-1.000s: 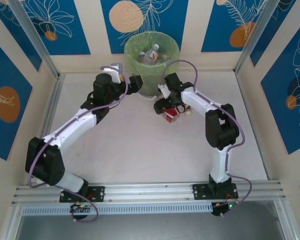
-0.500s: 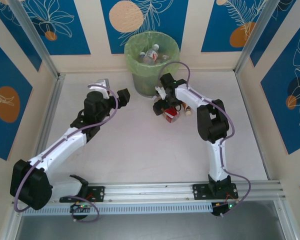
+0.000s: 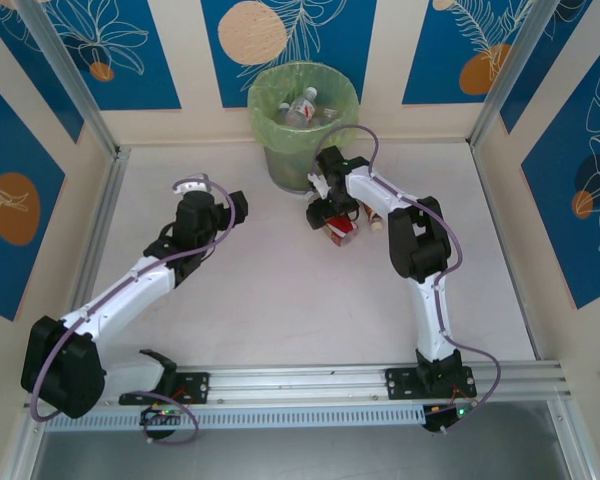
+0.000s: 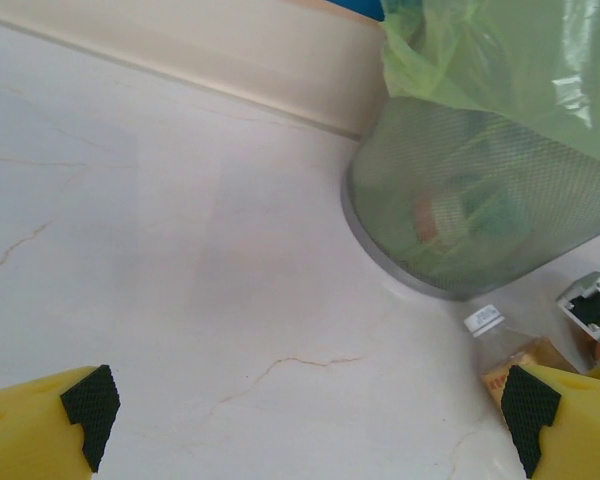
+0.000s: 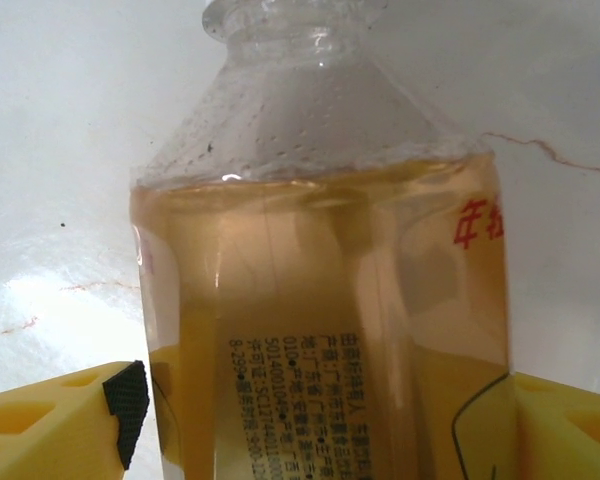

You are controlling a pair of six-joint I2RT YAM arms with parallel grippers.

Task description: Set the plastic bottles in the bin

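Bare tabletop is lying open at the centre and toward 6 o'clock, between the left arm and the right arm. The bin is blocking 12 o'clock; at its 5 o'clock, the bottles and the right hand are crowding the way.

amber bottle | between end effector fingers | on table

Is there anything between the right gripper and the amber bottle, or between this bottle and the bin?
Nothing visible. The amber plastic bottle with red label lies between the fingers of the right gripper. The round grey mesh bin stands close by; only its wall must be cleared.
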